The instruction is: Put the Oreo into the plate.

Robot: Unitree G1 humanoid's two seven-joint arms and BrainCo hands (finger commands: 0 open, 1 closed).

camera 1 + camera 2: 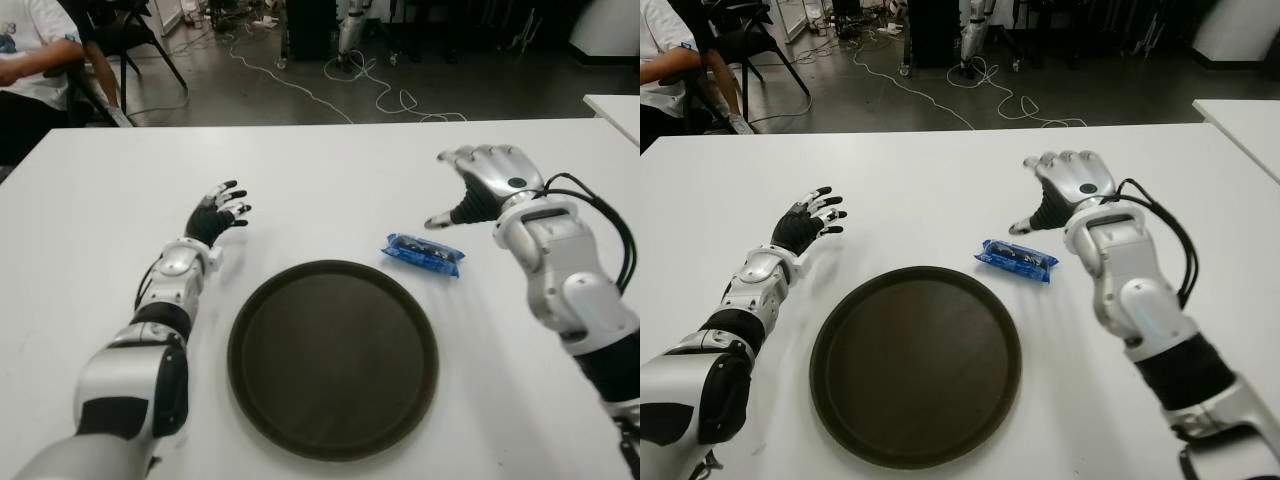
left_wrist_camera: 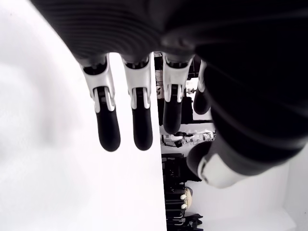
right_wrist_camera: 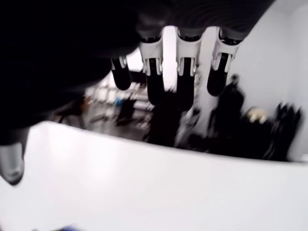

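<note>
Left eye view: Oreo packet (image 1: 424, 254), blue, flat on the white tabletop (image 1: 330, 170), just beyond the far right rim of the dark round plate (image 1: 333, 357), not in it. Right hand (image 1: 487, 185) beyond the packet toward the right edge, fingers spread, empty.

Right eye view: left hand (image 1: 806, 224) idle, left of the plate, fingers relaxed (holding nothing).

Left wrist view: fingers (image 2: 108, 130) straight and apart.

Right wrist view: packet nearly cut off; contact unreadable.

Risk, judged: slick wrapper could skid away under a shallow grasp.
</note>
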